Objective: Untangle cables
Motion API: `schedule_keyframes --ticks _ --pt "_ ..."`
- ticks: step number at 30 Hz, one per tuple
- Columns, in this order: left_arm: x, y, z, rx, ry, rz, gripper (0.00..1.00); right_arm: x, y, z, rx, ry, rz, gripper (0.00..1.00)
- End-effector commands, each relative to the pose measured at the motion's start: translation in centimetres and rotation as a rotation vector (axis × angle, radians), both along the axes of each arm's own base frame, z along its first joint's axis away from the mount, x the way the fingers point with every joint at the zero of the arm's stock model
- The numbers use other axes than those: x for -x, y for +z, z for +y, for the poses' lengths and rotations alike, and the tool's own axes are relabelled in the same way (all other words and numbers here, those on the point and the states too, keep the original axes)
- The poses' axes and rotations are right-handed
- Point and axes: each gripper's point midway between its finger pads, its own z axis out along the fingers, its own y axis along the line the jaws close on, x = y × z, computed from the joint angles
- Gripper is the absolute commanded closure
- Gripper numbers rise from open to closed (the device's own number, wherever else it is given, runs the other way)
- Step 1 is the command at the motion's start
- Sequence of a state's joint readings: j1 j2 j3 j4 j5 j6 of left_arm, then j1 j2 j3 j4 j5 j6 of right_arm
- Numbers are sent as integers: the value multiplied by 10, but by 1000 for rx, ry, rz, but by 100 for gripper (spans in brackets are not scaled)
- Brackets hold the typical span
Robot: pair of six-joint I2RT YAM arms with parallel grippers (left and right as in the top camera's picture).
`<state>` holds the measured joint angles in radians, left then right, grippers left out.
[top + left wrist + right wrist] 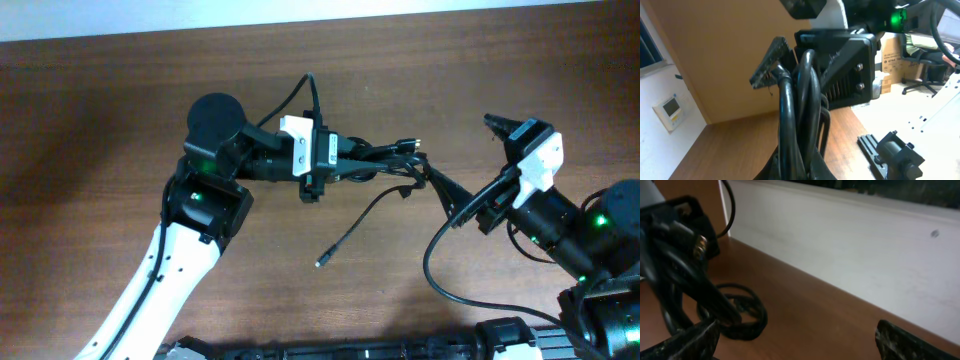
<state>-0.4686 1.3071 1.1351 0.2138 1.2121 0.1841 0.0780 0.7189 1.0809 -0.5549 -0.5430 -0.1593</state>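
The cables [385, 160] are a bunch of thin black cords near the table's middle. My left gripper [345, 160] is shut on the bunch; in the left wrist view the cords [800, 110] rise straight out of the jaws [805, 167]. One loose end with a plug [322, 262] hangs in the air in front. One finger reaches to the bunch from my right gripper [482, 170], which is wide open. In the right wrist view the cords [695, 285] hang by the left finger, with a loop [742, 315] in the air. The jaws [795, 340] hold nothing.
The table [120, 110] is brown wood with a white wall [865, 245] beyond its far edge. A black cord loop [435, 270] lies in front of the right arm. A black rail [350, 350] runs along the front edge.
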Motion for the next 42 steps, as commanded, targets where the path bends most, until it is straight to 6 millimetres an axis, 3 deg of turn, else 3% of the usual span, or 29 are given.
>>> schedule_keyframes --ticks 1,14,23,33,36,38,42 --pt "1 7 1 15 5 -44 100 7 0 7 -10 54 18 1" --pt "-3 15 1 38 29 -63 100 10 -11 7 -6 55 69 1" --pt "-6 15 1 40 48 -58 100 15 -7 15 -19 110 56 1" --pt "25 14 -18 35 -68 -32 100 11 16 15 -21 110 -56 0" --pt "36 13 -20 31 -115 -30 100 10 18 15 -21 107 -66 14" --pt "43 13 -23 30 -144 -30 100 10 19 15 -21 108 -70 36" --pt "50 13 -27 30 -166 -30 100 15 20 21 -29 154 -70 71"
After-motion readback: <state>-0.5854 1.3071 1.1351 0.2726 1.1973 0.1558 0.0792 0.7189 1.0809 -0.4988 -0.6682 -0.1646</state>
